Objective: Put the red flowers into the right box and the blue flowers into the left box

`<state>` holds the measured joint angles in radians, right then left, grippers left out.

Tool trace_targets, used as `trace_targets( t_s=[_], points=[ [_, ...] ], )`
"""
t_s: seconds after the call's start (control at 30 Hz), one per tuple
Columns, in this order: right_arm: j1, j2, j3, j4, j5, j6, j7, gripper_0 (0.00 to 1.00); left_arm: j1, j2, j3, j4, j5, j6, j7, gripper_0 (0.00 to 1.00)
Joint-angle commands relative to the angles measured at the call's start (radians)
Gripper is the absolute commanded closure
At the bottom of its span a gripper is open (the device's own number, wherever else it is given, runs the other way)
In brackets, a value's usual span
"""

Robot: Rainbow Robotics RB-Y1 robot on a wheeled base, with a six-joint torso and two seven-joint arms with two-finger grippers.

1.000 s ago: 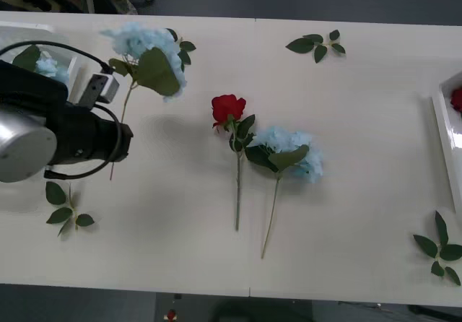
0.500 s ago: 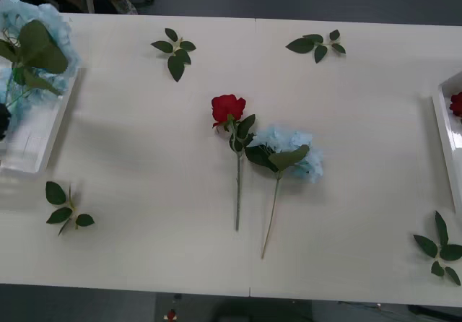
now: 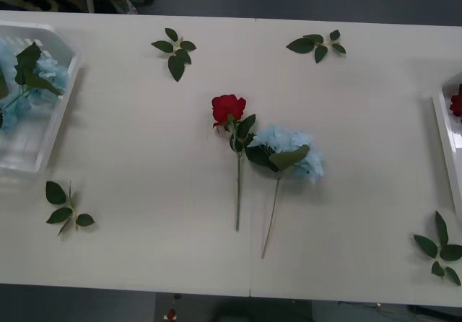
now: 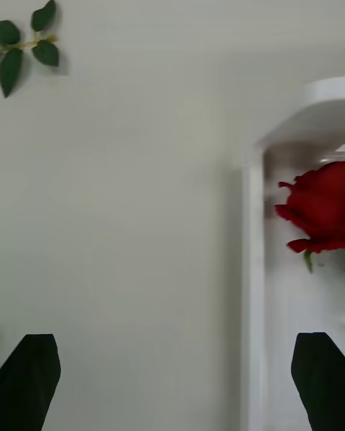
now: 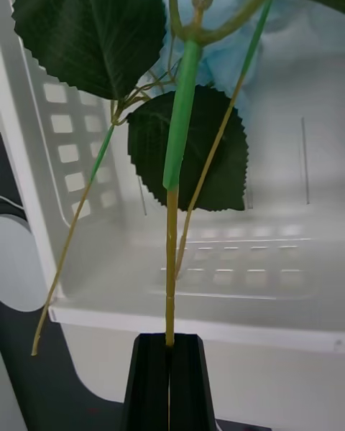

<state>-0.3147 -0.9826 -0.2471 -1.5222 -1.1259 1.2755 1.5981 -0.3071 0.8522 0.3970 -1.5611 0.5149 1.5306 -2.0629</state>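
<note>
Stem (image 5: pixel 172 258) in left end effector (image 5: pixel 170 381) above left box (image 5: pixel 215 294) rim

left pincer (image 5: pixel 170 381): black fingers pressed together, clamped on the stem of a blue flower (image 5: pixel 172 258), at the scene's left end | right pincer (image 4: pixel 176 384): black fingers spread wide apart, holding nothing, at the scene's right end

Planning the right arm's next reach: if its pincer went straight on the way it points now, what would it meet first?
Probably the bare table; the open right pincer straddles the right box's rim, so that rim might come first. Depth is unclear.
</note>
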Motion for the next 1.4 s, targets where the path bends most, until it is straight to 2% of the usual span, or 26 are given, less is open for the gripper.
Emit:
trace_targets(
  t_s=[0.03,0.13,0.17,0.23,0.27,0.3,0.33,0.4,0.47,0.53,0.63,0.87,1.1,1.27,1.4],
  points=[
    [0.131,0.007,-0.038,-0.208,-0.026,-0.030,-0.124,0.06,-0.018,0.031,-0.013,0.012,-0.059,-0.020,-0.011,1.00],
    [0.218,0.039,-0.058,-0.343,-0.028,-0.042,-0.185,0.06,-0.018,0.031,-0.032,0.027,-0.056,-0.037,-0.011,0.97],
    [0.249,0.053,-0.066,-0.392,-0.025,-0.044,-0.210,0.06,-0.018,0.031,-0.040,0.029,-0.058,-0.038,-0.011,0.92],
    [0.263,0.061,-0.066,-0.415,-0.022,-0.044,-0.222,0.06,-0.018,0.031,-0.043,0.029,-0.058,-0.038,-0.011,0.90],
    [0.298,0.085,-0.066,-0.492,-0.006,-0.045,-0.261,0.06,-0.018,0.031,-0.050,0.029,-0.065,-0.038,-0.011,0.82],
    [0.319,0.097,-0.066,-0.541,0.015,-0.044,-0.276,0.05,-0.018,0.030,-0.050,0.029,-0.069,-0.038,-0.011,0.68],
    [0.339,0.111,-0.066,-0.584,0.035,-0.044,-0.294,0.05,-0.018,0.030,-0.050,0.032,-0.070,-0.038,-0.011,0.49],
    [0.367,0.134,-0.058,-0.645,0.055,-0.044,-0.319,0.06,-0.018,0.031,-0.050,0.036,-0.065,-0.038,-0.011,0.26],
    [0.388,0.153,-0.044,-0.697,0.078,-0.041,-0.340,0.06,-0.018,0.030,-0.050,0.036,-0.053,-0.038,-0.011,0.14],
    [0.407,0.171,-0.015,-0.754,0.110,-0.039,-0.346,0.06,-0.018,0.031,-0.050,0.036,-0.009,-0.033,-0.016,0.05],
    [0.424,0.191,0.022,-0.809,0.138,-0.039,-0.359,0.06,-0.018,0.030,-0.040,0.036,0.077,-0.026,-0.028,0.01],
    [0.433,0.219,0.109,-0.875,0.166,-0.025,-0.391,0.06,-0.030,0.030,-0.017,0.035,0.386,-0.026,-0.045,0.01],
    [0.391,0.237,0.279,-0.961,0.322,0.022,-0.504,0.06,-0.087,0.030,-0.040,0.033,0.574,-0.021,-0.029,0.01],
    [0.344,0.269,0.413,-0.983,0.479,0.062,-0.532,0.05,-0.145,0.014,-0.112,0.033,0.645,-0.035,0.125,0.01],
    [0.292,0.324,0.503,-0.966,0.584,0.107,-0.546,0.06,-0.182,-0.041,-0.138,0.032,0.665,-0.066,0.239,0.01]
  ],
)
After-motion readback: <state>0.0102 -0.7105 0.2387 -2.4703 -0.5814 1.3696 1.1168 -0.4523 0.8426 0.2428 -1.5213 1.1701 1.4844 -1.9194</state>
